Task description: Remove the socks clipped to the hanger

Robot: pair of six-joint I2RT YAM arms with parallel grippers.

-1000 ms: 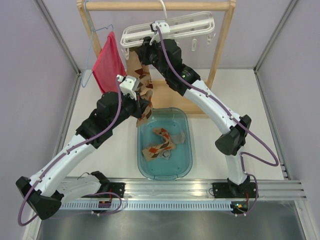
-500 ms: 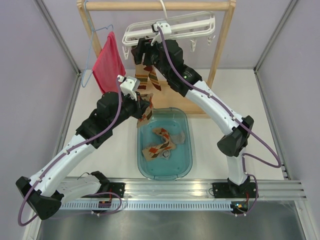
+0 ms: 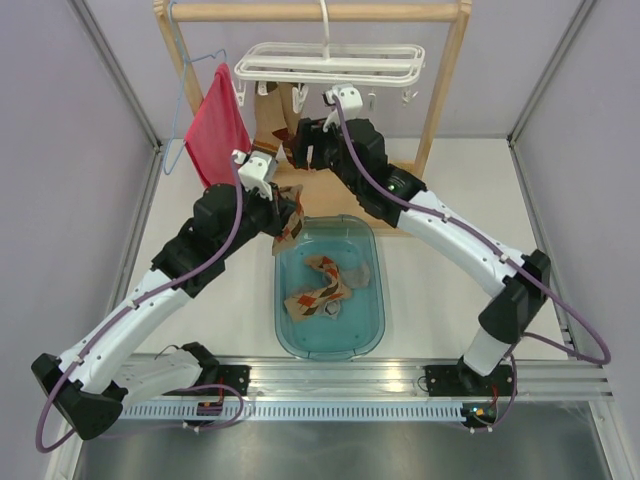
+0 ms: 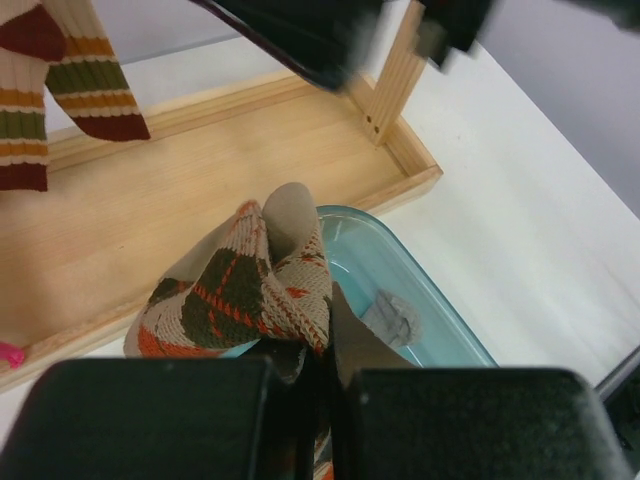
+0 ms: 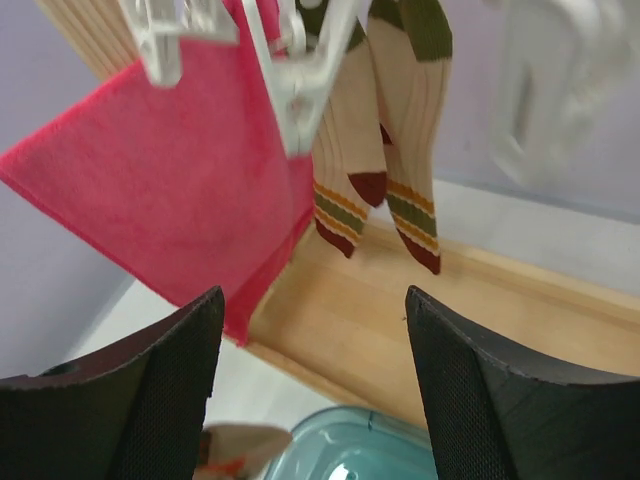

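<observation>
Left gripper (image 4: 318, 372) clamps argyle sock (image 4: 250, 290) over tub's (image 3: 381, 290) far rim, right gripper (image 5: 312, 296) parted, empty, beyond it; premature release risks sock missing tub.

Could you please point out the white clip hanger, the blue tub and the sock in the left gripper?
white clip hanger (image 3: 415, 58), top external view, right end of its frame.
blue tub (image 3: 330, 351), top external view, near rim.
argyle sock (image 4: 255, 285), left wrist view, bunched middle.
</observation>
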